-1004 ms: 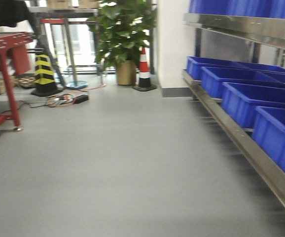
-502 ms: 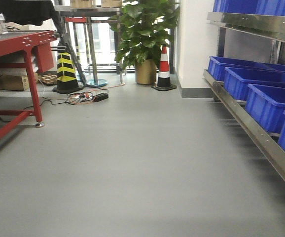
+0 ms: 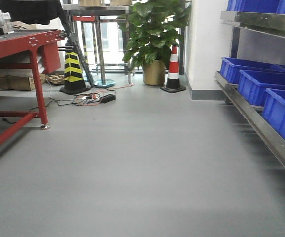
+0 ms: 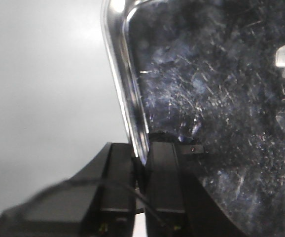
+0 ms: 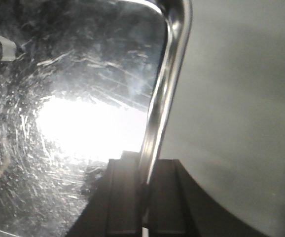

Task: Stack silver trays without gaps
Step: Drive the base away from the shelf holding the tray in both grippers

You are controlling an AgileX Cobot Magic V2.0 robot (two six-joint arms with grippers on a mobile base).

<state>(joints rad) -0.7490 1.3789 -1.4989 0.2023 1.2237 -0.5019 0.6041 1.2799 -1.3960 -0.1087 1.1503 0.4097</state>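
Our left claw (image 4: 142, 168) is clamped on the rim of a silver tray (image 4: 216, 98), jaws nearly together with the thin edge between them. Our right claw (image 5: 143, 182) pinches a silver tray (image 5: 73, 89) rim likewise; we cannot tell whether it is the same one. A grey surface (image 4: 44, 74) lies beyond the tray's rim.

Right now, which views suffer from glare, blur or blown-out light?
Front view: sharp, though the windows behind the plant are overexposed. Left wrist view: the silver tray reads dark, scratches crisp, with a thin highlight along its rim. Right wrist view: a blown-out white patch washes out much of the tray's floor.
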